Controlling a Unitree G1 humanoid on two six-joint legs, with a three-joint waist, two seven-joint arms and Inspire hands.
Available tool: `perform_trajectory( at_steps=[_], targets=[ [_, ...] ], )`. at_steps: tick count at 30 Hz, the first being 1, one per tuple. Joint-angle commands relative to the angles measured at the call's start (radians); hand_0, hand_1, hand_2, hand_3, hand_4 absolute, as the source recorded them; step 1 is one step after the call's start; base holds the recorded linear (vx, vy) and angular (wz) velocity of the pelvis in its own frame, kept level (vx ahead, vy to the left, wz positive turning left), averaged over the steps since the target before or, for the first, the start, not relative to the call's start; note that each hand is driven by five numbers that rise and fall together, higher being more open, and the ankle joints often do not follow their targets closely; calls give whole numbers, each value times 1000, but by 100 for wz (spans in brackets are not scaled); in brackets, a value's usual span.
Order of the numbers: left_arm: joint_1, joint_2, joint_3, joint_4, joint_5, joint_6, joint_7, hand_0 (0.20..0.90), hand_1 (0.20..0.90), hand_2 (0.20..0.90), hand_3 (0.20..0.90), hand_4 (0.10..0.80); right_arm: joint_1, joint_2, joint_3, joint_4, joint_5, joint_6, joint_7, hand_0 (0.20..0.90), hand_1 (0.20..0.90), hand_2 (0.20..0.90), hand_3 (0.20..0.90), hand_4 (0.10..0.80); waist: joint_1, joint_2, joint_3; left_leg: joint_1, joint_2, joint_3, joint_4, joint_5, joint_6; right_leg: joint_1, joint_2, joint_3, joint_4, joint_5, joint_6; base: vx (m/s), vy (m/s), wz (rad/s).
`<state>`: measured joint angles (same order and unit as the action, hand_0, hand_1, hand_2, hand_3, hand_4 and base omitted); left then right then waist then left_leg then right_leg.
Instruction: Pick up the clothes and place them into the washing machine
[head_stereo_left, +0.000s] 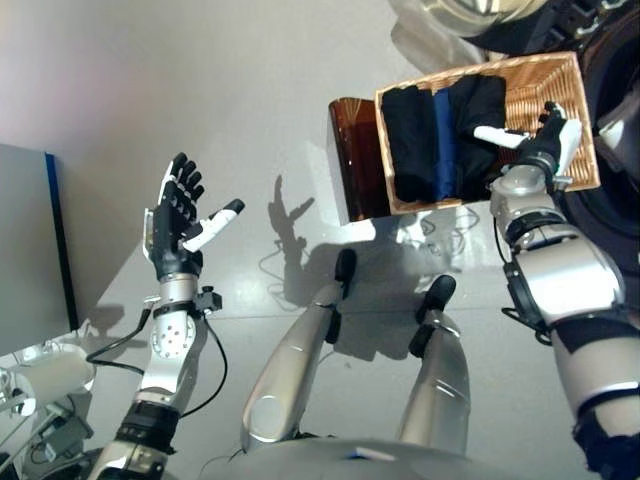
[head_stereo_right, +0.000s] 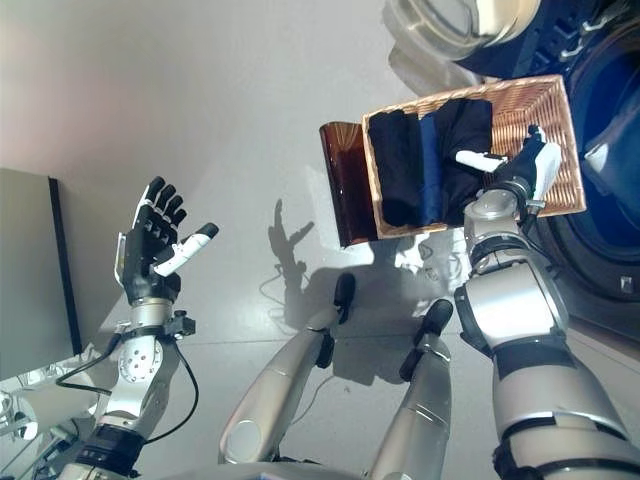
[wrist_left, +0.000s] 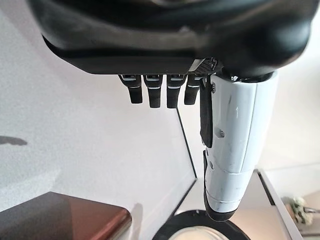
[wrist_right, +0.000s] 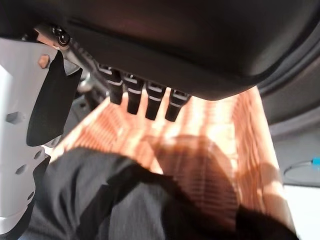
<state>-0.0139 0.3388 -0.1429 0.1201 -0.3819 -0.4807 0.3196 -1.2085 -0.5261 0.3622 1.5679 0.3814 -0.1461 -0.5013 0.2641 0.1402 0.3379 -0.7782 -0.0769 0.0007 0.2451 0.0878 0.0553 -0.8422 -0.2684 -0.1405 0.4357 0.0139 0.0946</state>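
A woven wicker basket (head_stereo_left: 570, 95), pale tan and rectangular, sits raised above the smooth light grey floor (head_stereo_left: 200, 90). Under the basket, showing at its left side, stands a glossy dark brown stool (head_stereo_left: 356, 160). Far left, a flat grey panel with a blue edge (head_stereo_left: 30, 250) stands well apart from both of them.

You had no readable text, label, number or sign anywhere in these views; no surface you were shown carried print that could be made out.
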Motion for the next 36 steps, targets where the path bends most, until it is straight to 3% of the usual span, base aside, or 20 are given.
perform_trajectory(
  at_steps=[1, 16, 19, 22, 27, 32, 33, 34, 35, 36],
  targets=[
    [-52, 19, 123, -165, 42, -106, 53, 900, 900, 900, 900, 800, -112, -54, 78, -32, 12, -47, -37, 900, 900, 900, 900, 800, 46, 27, 16, -75, -3, 0, 78, -90, -73, 56, 35, -17, 43, -115, -46, 58, 14, 23],
    [-88, 22, 119, -139, 71, -96, 79, 900, 900, 900, 900, 800, -119, -44, 72, 36, -25, 6, -45, 900, 900, 900, 900, 800, 95, 20, 8, -121, -35, -26, 110, -103, -67, 37, 7, -52, 83, -141, -48, 35, 6, 13],
    [-90, 18, 111, -138, 64, -84, 76, 900, 900, 900, 900, 800, -141, -62, 95, 105, -120, 89, -75, 900, 900, 900, 900, 800, 118, 34, 5, -136, -43, -27, 110, -100, -67, 28, -6, -59, 93, -145, -47, 14, 28, 13],
    [-84, 11, 106, -153, 71, -74, 76, 900, 900, 900, 900, 800, -143, -76, 93, 116, -151, 115, -82, 900, 900, 900, 900, 800, 132, 47, 4, -146, -51, -30, 113, -98, -66, 20, -12, -62, 102, -148, -46, 8, 29, 6],
    [-69, 18, 102, -193, 93, -53, 71, 900, 900, 900, 900, 800, -119, -140, 176, 132, -371, 233, -85, 900, 900, 900, 900, 800, 159, 103, -6, -176, -76, -40, 128, -88, -64, -30, -32, -42, 172, -168, -49, -2, 52, 17],
    [-58, 2, 126, -195, 106, -47, 87, 900, 900, 900, 900, 800, -121, -140, 226, 103, -471, 245, -41, 900, 900, 900, 900, 800, 170, 128, -7, -202, -85, -37, 132, -77, -62, -66, -40, -21, 196, -168, -47, -17, 47, 12],
    [-54, 1, 125, -195, 112, -46, 87, 900, 900, 900, 900, 800, -125, -129, 237, 110, -491, 253, -23, 466, 466, 466, 466, 490, 169, 128, -4, -205, -85, -37, 132, -75, -61, -70, -38, -19, 199, -167, -47, -12, 8, 8],
    [-57, 0, 126, -192, 110, -49, 88, 900, 900, 900, 900, 800, -138, -121, 236, 105, -483, 247, -27, 307, 307, 307, 307, 376, 169, 128, -1, -205, -84, -35, 135, -72, -63, -72, -36, -19, 201, -165, -46, 0, 0, 0],
    [-57, -1, 129, -188, 107, -49, 90, 900, 900, 900, 900, 800, -145, -117, 242, 100, -488, 243, -28, 200, 200, 200, 200, 300, 166, 128, 1, -206, -82, -33, 136, -71, -63, -75, -36, -17, 203, -163, -46, -13, -4, -9],
    [-57, -2, 127, -187, 108, -49, 86, 900, 900, 900, 900, 800, -146, -106, 255, 106, -501, 247, -17, 200, 200, 200, 200, 300, 164, 125, 1, -203, -80, -32, 130, -71, -63, -73, -35, -16, 200, -165, -46, -8, 2, -11]
  ],
)
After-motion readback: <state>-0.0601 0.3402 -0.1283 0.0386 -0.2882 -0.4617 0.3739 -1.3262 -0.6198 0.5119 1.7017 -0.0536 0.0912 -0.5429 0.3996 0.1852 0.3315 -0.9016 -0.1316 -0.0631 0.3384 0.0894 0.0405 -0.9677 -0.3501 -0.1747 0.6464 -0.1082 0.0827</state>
